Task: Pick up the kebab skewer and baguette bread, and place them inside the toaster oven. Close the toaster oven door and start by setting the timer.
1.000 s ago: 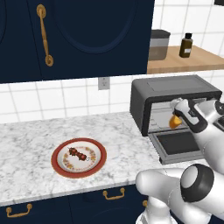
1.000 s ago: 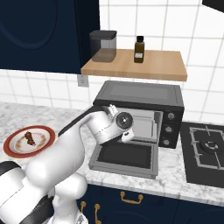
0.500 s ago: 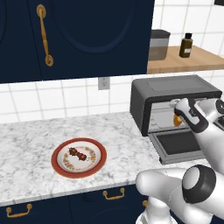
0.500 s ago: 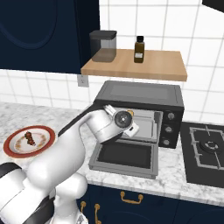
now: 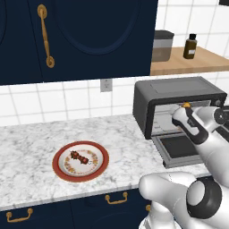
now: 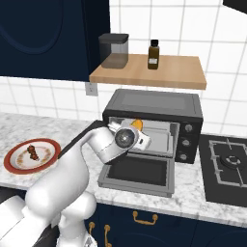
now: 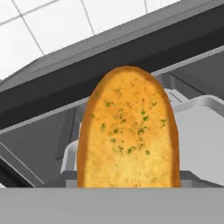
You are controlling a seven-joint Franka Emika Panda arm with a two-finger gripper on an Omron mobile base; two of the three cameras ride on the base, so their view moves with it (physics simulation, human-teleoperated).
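**Bread at the oven mouth, skewer left on the plate**

The baguette bread [image 7: 128, 131] is carried by the claw [image 6: 138, 130], which is clamped on the loaf's lower end; the fingertips themselves are hidden below the loaf in the hand view. The loaf is held at the open mouth of the toaster oven [image 6: 153, 107], just in front of the inner rack [image 7: 199, 131], with its rounded end pointing into the cavity. In the left base view only a small orange tip of the bread [image 5: 186, 105] is seen above the wrist. The toaster oven door [image 6: 140, 173] is folded down flat onto the worktop [image 5: 36, 134], towards the front edge. The kebab skewer [image 5: 80, 158] is lying on a red-rimmed plate [image 5: 60, 169] well apart from the oven, nearer the worktop's front edge and its left end.

Several risks are judged from here. The loaf could be caught on the upper lip of the oven opening if it is pushed in at this height. If it is released too early, it could be dropped onto the lowered door rather than the rack. A shallow placement could leave the bread sticking out and block the door from being closed later. The wrist is close to the oven frame, so a knock against it is possible when the arm is drawn back.
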